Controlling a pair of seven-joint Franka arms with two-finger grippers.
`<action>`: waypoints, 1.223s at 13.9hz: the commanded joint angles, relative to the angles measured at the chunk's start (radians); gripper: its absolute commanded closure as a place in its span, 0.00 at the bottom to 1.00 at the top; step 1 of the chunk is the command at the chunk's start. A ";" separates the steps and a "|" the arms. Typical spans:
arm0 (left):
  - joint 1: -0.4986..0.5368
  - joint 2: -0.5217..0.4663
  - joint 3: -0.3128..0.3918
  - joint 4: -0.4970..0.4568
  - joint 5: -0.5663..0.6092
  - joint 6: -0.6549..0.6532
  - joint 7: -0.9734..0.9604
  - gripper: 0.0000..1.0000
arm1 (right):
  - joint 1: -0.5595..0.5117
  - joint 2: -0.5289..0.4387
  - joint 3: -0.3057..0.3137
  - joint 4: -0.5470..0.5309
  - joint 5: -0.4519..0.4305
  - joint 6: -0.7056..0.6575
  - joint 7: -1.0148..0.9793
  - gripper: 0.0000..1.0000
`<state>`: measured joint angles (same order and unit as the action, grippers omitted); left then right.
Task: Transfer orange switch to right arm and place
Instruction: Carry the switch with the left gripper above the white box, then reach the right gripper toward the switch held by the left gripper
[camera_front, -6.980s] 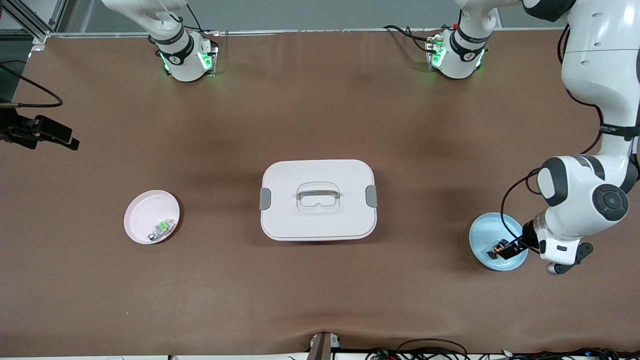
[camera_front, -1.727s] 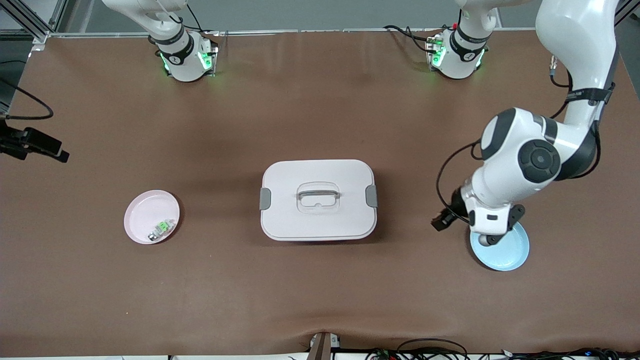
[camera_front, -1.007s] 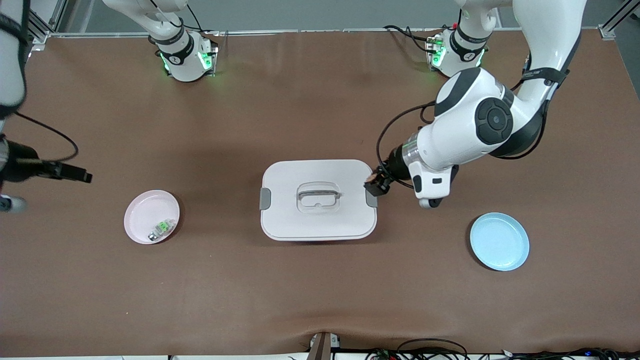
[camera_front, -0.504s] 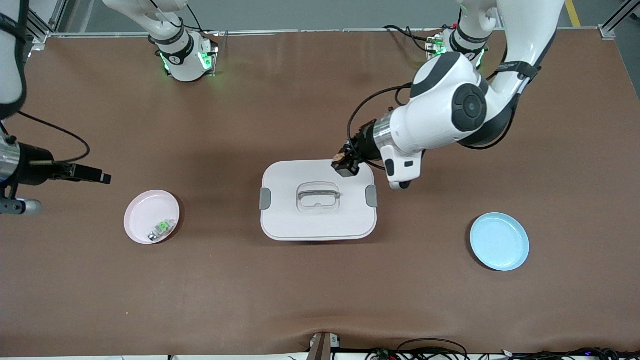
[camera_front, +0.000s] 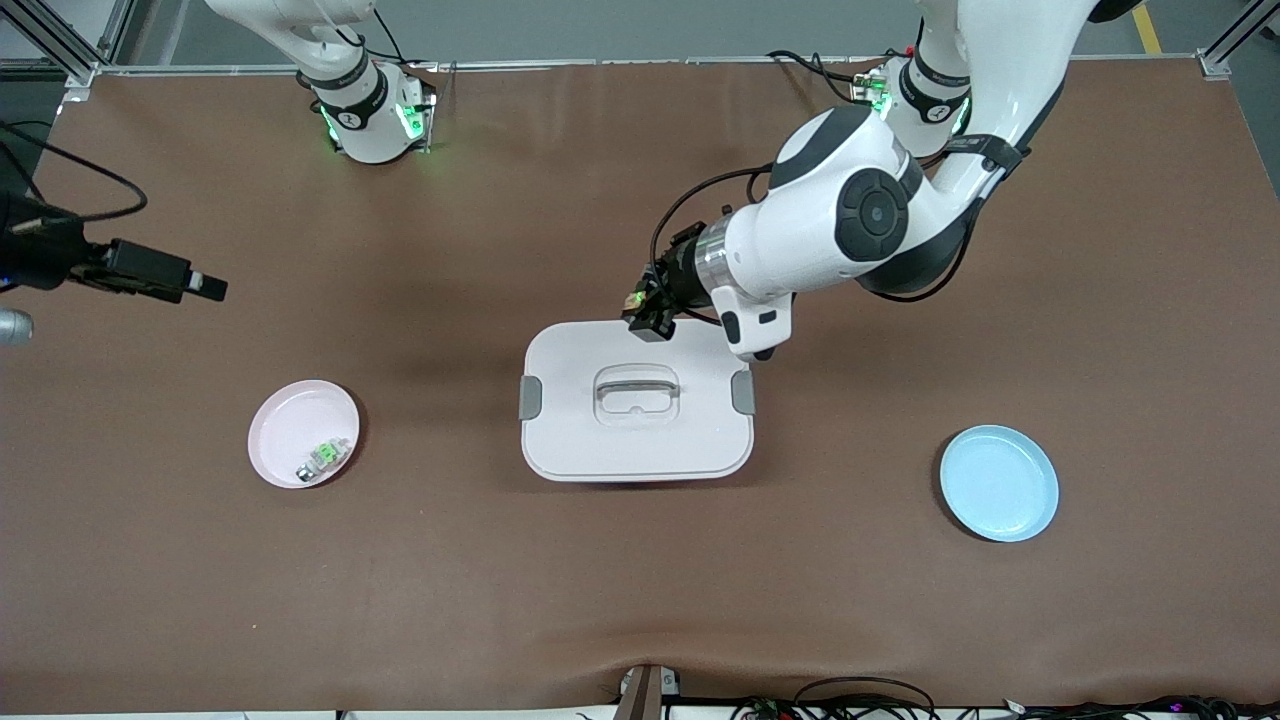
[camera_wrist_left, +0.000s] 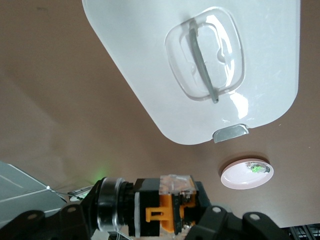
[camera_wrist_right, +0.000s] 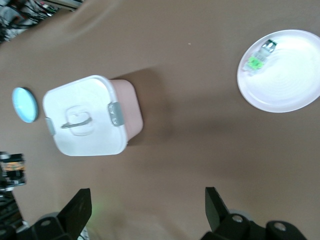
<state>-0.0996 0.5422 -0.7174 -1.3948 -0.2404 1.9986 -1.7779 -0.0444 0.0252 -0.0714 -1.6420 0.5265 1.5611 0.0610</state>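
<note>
- The left pincer (camera_front: 648, 312) hangs over the edge of the white box (camera_front: 636, 400) that lies farthest from the front camera, pinching the switch (camera_wrist_left: 160, 206) between its fingers.
- In the left wrist view the switch shows a black body, an orange middle, a clear cap and a silvery ring at one end; it is up in the air, clear of the table (camera_front: 640, 580).
- The box sits mid-table with its lid on, grey latches at both ends and a grey handle (camera_front: 637, 380) in the lid's recess.
- The right pincer (camera_wrist_right: 147, 205) is up over the table at the right arm's end, its fingers spread wide with nothing between them.
- A pink dish (camera_front: 304, 433) lies toward the right arm's end of the table, with a small clear-and-silver part (camera_front: 322, 459) with a green centre resting in it.
- A blue dish (camera_front: 999, 483) lies toward the left arm's end, nearer to the front camera than the box.
</note>
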 joint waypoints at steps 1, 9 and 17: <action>-0.023 0.009 -0.004 0.025 -0.013 -0.006 -0.032 1.00 | 0.006 -0.164 0.013 -0.209 0.049 0.098 0.023 0.00; -0.038 0.030 -0.002 0.034 -0.013 0.057 -0.035 1.00 | 0.185 -0.433 0.145 -0.587 0.148 0.508 0.293 0.00; -0.049 0.039 0.000 0.034 -0.013 0.061 -0.084 1.00 | 0.470 -0.345 0.194 -0.659 0.190 0.994 0.479 0.00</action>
<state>-0.1400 0.5631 -0.7173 -1.3876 -0.2405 2.0547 -1.8198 0.3568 -0.3552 0.1330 -2.2716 0.6672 2.4470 0.5263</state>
